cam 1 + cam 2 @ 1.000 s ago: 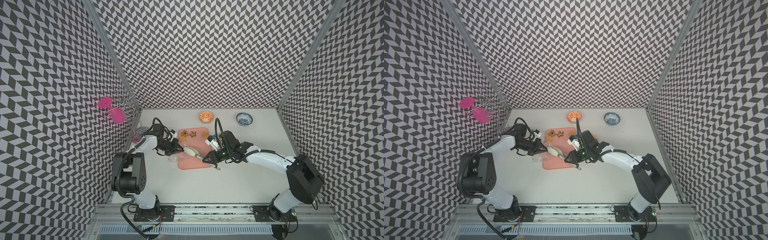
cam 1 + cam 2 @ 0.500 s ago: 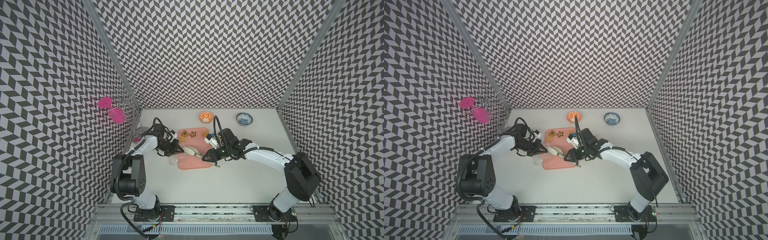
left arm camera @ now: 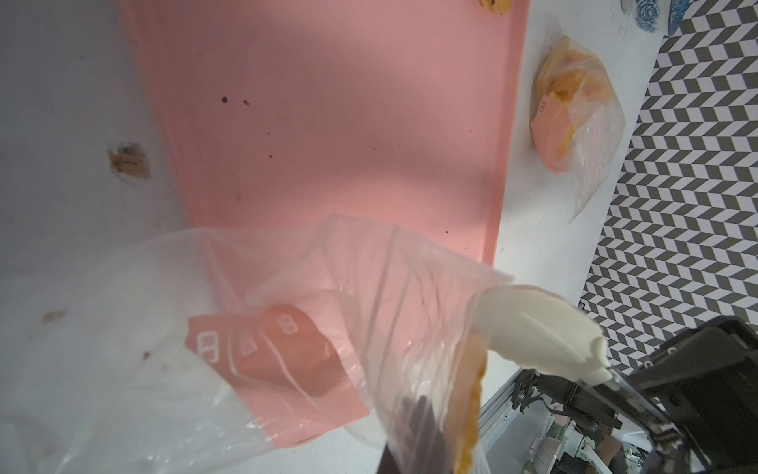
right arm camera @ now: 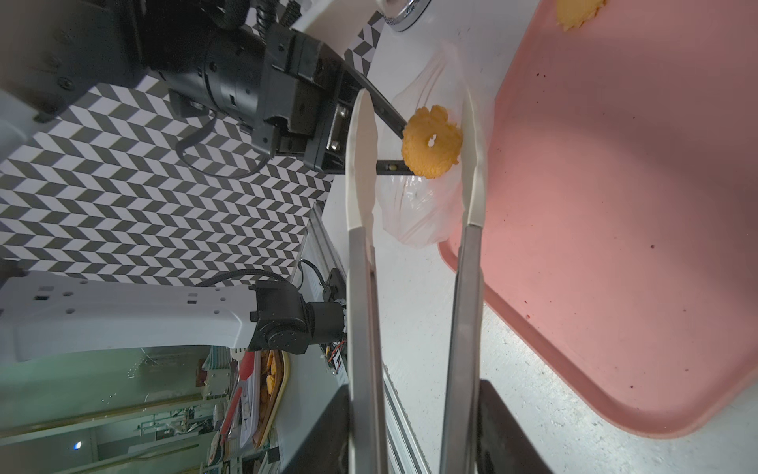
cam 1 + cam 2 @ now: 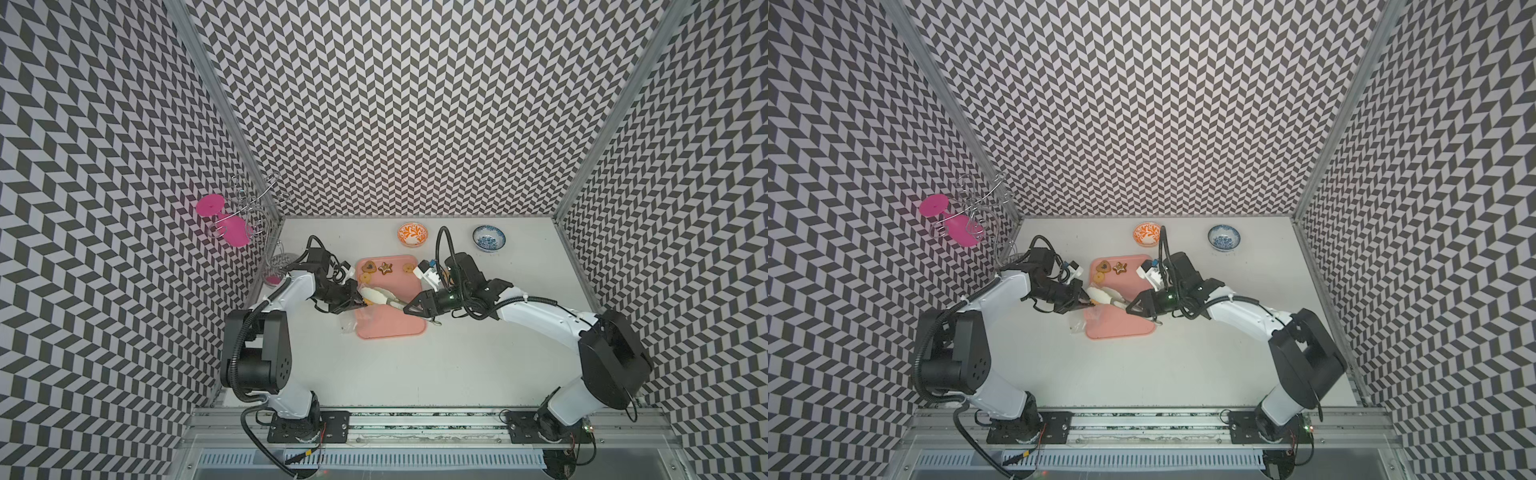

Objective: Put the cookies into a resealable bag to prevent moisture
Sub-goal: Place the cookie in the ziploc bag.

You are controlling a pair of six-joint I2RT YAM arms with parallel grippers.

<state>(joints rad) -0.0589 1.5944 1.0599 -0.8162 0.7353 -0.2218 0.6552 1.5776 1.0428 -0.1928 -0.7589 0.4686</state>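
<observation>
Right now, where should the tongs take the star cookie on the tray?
Probably from above, tips down, pinching the star by its near and far edges. It lies flat on the tray, so only its rim offers a hold, and a heart cookie sits close beside it, leaving the front-to-back line freer for the tongs.

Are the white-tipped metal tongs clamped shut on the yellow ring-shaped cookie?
No: in the right wrist view the white-tipped metal tongs stand spread, a gap showing between one tip and the yellow ring-shaped cookie.
</observation>
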